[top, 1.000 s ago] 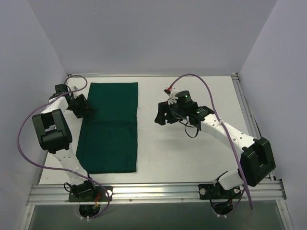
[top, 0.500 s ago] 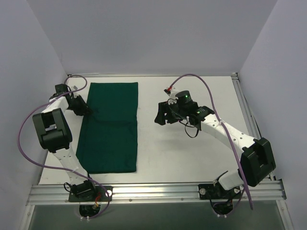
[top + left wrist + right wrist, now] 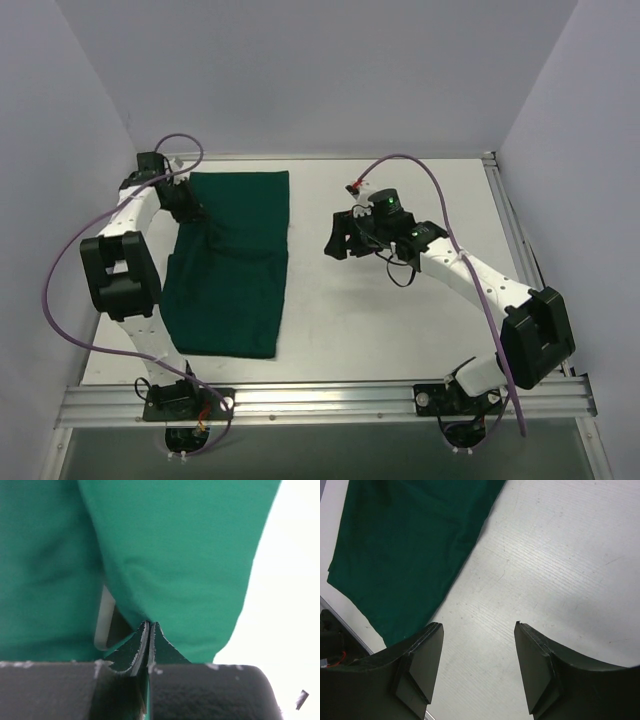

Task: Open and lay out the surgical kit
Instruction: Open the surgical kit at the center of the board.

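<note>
where the left pincer [image 3: 149,626] nips it, dark green wrap [image 3: 232,290] puckered, creased

Plain dark green cloth wrap [image 3: 235,270], scuffed white table [image 3: 400,310], pale lilac walls [image 3: 320,80]

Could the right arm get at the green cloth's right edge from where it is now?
Probably yes: the right gripper hangs open over bare table beside the green cloth, and nothing lies between them.

White arm links [image 3: 458,266], black joint housings [image 3: 120,275], purple cables [image 3: 400,156], black wedge-fingered right tool [image 3: 477,624]
</note>
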You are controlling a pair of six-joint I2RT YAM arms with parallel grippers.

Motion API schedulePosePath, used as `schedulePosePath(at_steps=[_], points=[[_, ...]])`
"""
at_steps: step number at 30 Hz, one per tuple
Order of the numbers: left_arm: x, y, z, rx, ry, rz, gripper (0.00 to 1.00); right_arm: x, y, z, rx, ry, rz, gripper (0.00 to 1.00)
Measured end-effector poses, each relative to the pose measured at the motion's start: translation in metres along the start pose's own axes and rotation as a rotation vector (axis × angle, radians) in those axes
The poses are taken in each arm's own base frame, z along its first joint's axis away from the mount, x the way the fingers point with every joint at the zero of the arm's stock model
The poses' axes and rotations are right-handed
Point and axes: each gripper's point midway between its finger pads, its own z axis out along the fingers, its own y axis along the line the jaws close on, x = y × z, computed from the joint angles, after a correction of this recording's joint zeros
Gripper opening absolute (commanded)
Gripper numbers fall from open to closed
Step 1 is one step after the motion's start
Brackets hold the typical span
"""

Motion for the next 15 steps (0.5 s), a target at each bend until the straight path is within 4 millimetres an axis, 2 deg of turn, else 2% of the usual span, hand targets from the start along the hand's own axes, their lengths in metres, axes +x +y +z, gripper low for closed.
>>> schedulePosePath(at_steps=[5, 9, 11, 15], points=[[0.01, -0.076, -0.013, 0.071, -0.018, 0.09, 0.02, -0.004, -0.012, -0.002, 0.035, -0.013, 0.02, 0.59], [0.033, -0.142, -0.019, 0.145, -0.014, 0.155, 0.02, -0.008, -0.024, -0.004, 0.063, -0.021, 0.045, 0.59], [0.048, -0.164, -0.019, 0.169, 0.005, 0.167, 0.02, -0.01, -0.029, -0.005, 0.073, -0.027, 0.056, 0.59], [0.073, -0.191, -0.017, 0.189, 0.041, 0.158, 0.02, -0.013, -0.041, -0.009, 0.098, -0.035, 0.087, 0.59]])
